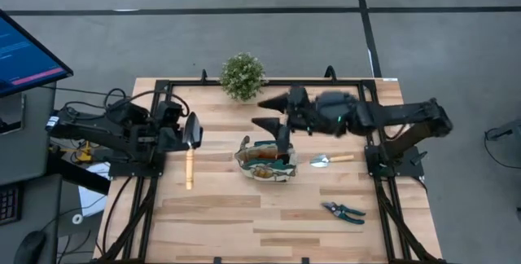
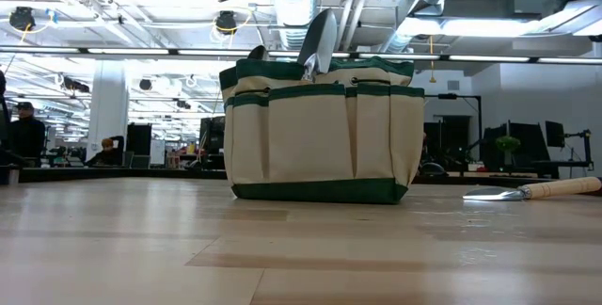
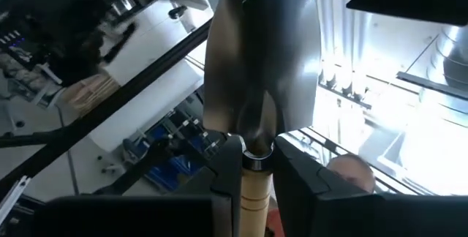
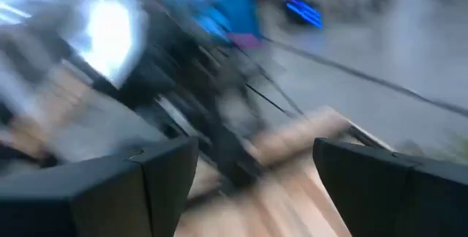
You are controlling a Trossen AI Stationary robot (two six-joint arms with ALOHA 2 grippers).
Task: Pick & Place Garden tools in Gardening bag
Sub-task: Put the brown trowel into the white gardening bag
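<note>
L hand [image 1: 181, 136] sat at the left side of the desk [image 1: 244, 215], fingers [image 3: 227, 186] pinched on a trowel [image 1: 190, 146] just where blade meets wooden handle. In the L wrist view the silver blade stood up straight out of the grip, handle running back between the fingers. From above, blade by the hand, handle trailing toward the desk's front edge; the trowel was held well clear of the desk.

R hand [image 1: 267, 112] was near the desk's middle-back, fingers [image 4: 157, 175] spread wide w/ nothing between them. Gardening bag [image 1: 265, 160] lay just in front of that hand, upright on the desk, w/ tools already inside; low view showed a trowel blade [image 2: 320, 41] poking above its rim. A 2nd trowel [image 1: 331, 160] lay flat on the desk just beside the bag, on the side away from the L hand. Pruning shears [image 1: 343, 212] lay nearer the front edge, well apart from both hands. Potted plant [image 1: 242, 76] stood at the back edge, near the R hand. People showed far off in the room behind.
</note>
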